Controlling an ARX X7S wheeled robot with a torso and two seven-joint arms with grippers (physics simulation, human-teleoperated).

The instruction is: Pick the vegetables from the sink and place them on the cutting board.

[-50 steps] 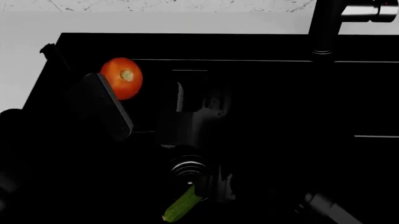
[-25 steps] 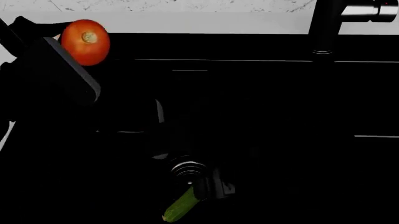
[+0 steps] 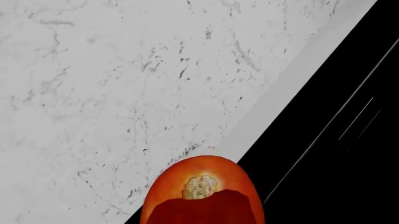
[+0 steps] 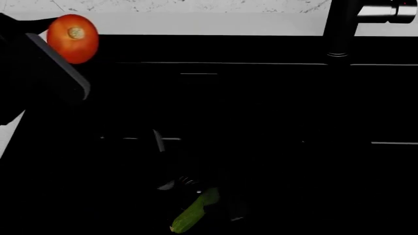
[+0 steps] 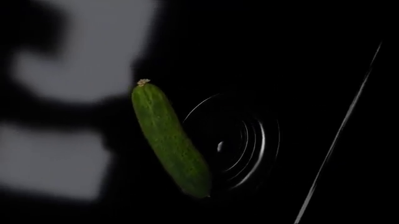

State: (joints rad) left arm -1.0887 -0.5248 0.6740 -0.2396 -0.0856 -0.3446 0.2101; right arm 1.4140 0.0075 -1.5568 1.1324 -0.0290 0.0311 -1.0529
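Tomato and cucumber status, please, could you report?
Left hand holds tomato at sink edge. Cucumber in basin beside drain. Right hand empty.

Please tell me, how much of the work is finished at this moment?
Nothing is on the board yet; no board is in view. The tomato is in the left hand, lifted to the sink rim beside the marble counter. The cucumber lies by the drain, so it remains.

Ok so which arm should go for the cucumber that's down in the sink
Right, probably. The left gripper holds the tomato up at the sink's left rim. The right wrist view looks straight at the cucumber beside the drain, so that arm seems nearer.
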